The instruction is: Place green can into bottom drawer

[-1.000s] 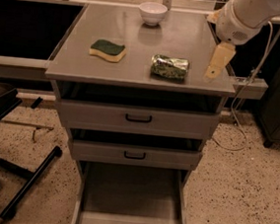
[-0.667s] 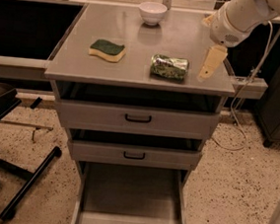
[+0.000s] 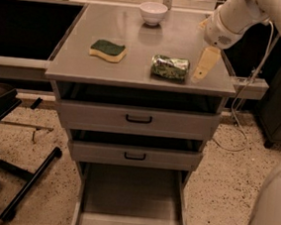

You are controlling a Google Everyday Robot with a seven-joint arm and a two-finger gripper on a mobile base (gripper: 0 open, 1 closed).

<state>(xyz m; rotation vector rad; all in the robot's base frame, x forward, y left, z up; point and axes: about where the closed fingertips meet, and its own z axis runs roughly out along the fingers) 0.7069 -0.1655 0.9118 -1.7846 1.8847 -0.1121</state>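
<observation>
The green can (image 3: 170, 67) lies on its side on the grey cabinet top (image 3: 137, 39), near the front right. My gripper (image 3: 205, 65) hangs from the white arm just to the right of the can, low over the cabinet top and apart from the can. The bottom drawer (image 3: 131, 198) is pulled out towards me, and its plain grey floor shows with nothing in it. The two upper drawers (image 3: 139, 118) with black handles are only slightly out.
A white bowl (image 3: 153, 12) stands at the back of the cabinet top. A green-topped yellow sponge (image 3: 107, 50) lies to the left of the can. A black chair base (image 3: 20, 172) is on the floor at left. A cable (image 3: 237, 119) hangs at right.
My gripper has moved left and slightly down, closer to the right end of the can. The can, sponge and drawers have not moved.
</observation>
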